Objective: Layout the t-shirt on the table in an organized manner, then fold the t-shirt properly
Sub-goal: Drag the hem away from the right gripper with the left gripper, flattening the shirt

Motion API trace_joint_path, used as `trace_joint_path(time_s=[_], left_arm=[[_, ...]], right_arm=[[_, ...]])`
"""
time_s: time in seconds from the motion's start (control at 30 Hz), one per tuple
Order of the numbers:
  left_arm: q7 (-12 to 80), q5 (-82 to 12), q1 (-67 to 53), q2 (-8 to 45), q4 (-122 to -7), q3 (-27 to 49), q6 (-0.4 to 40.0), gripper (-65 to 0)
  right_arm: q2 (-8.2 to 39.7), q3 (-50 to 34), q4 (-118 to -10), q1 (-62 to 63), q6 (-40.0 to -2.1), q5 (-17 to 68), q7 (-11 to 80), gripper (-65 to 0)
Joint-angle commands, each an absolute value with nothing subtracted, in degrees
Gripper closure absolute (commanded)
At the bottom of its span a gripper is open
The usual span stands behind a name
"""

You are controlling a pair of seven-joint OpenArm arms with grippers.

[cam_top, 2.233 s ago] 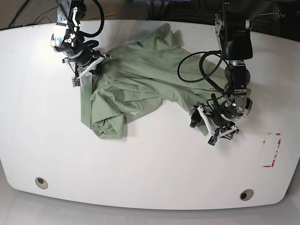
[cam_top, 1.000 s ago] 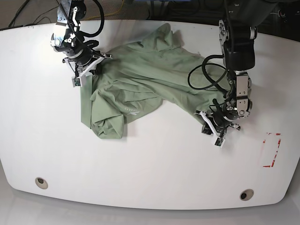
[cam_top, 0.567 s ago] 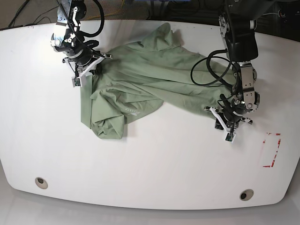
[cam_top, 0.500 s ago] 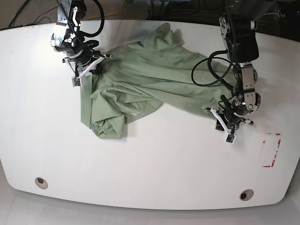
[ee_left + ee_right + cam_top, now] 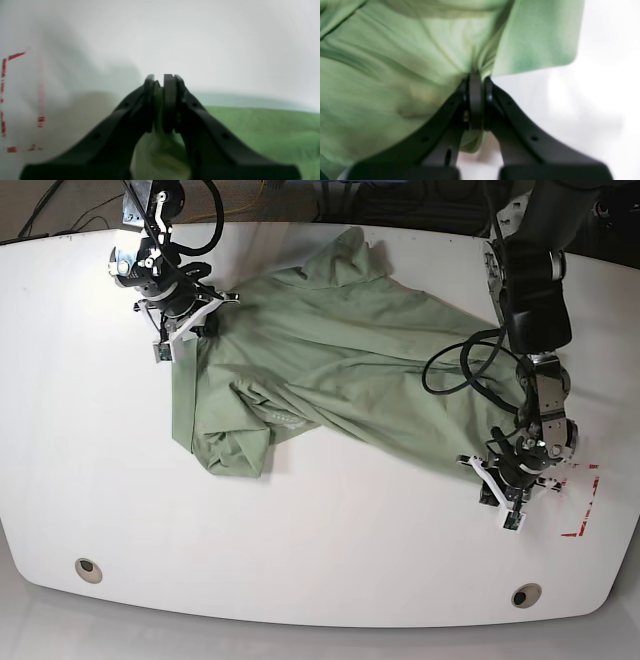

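I have the left gripper (image 5: pixel 512 485) and right gripper (image 5: pixel 178 327) each clamped on an opposite edge of the t-shirt (image 5: pixel 330 360), which spans the desk (image 5: pixel 320 560) between them for flattening.

t-shirt (image 5: pixel 340 370): on the table (image 5: pixel 300 550), spread from far-left toward near-right edge.
left gripper (image 5: pixel 507 485): at shirt's near-right end.
right gripper (image 5: pixel 178 330): at shirt's far-left end.

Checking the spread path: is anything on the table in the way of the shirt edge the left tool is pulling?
Nothing visible. The left tool is shut on the t-shirt, and the table around it is bare except flat red tape marks beside it.
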State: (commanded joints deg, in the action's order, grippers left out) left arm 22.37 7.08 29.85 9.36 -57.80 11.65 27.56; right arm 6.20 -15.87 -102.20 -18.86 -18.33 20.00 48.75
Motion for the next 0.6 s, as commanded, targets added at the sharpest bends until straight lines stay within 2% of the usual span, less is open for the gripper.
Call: trace_joint_path(time_s=[0.17, 0.4, 0.6], left_arm=[[20.3, 7.1, 30.6, 11.6, -57.5, 11.6, 27.5, -3.0], [17.6, 7.1, 33.0, 13.2, -57.5, 11.6, 23.3, -3.0], [16.7, 7.1, 35.2, 15.9, -57.5, 11.5, 23.1, -3.1]], right_arm=[[6.2, -15.9, -102.2, -18.9, -18.3, 20.0, 48.7, 0.0], [6.2, -15.9, -102.2, -20.0, -18.3, 20.0, 48.3, 0.0], [6.3, -15.9, -102.2, -21.1, -18.3, 20.0, 46.9, 0.0]])
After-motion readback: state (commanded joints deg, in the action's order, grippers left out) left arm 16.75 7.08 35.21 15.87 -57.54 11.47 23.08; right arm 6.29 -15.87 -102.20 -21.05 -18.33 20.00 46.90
